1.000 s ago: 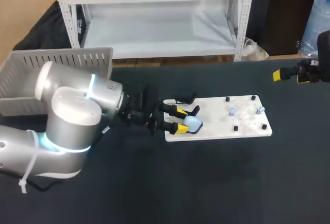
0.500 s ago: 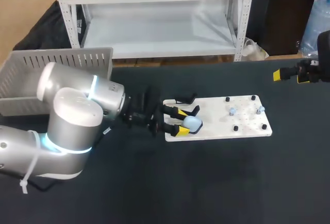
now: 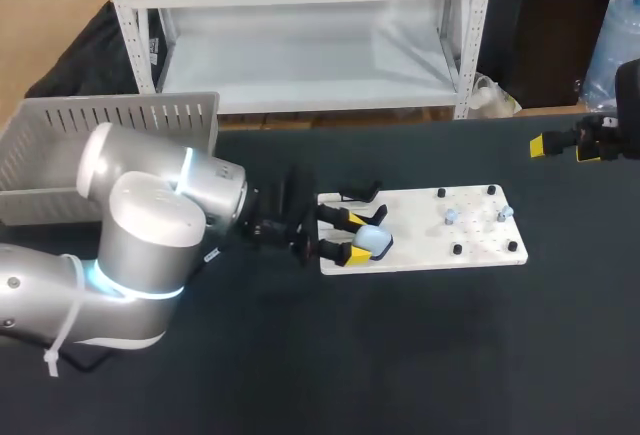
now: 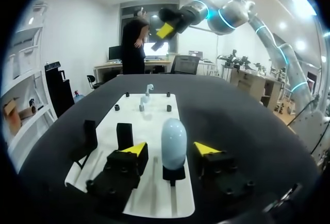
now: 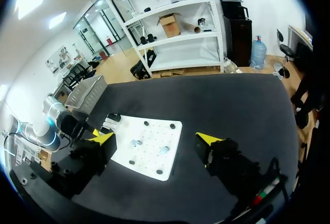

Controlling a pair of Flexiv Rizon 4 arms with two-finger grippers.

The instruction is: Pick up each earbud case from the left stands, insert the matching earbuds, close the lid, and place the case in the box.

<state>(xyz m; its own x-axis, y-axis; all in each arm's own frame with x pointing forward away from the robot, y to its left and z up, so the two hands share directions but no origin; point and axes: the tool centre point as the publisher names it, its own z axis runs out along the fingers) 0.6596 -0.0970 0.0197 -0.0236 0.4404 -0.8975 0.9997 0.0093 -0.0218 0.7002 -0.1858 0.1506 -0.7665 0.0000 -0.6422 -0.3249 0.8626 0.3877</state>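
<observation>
A glossy pale-blue oval earbud case stands against a flat white plastic board dotted with small black pegs, on a matte black table. The left gripper is black, tipped yellow; its rounded silver metal arm carries glowing cyan rings. The slatted plastic box is pale grey.

In the head view the right arm is cut off at the picture's edge, and only its outer end shows. The left arm hides the near corner of the box. The earbuds on the white board are too small in the head view to make out their shape. In the left wrist view the lower end of the earbud case is hidden in its black stand.
</observation>
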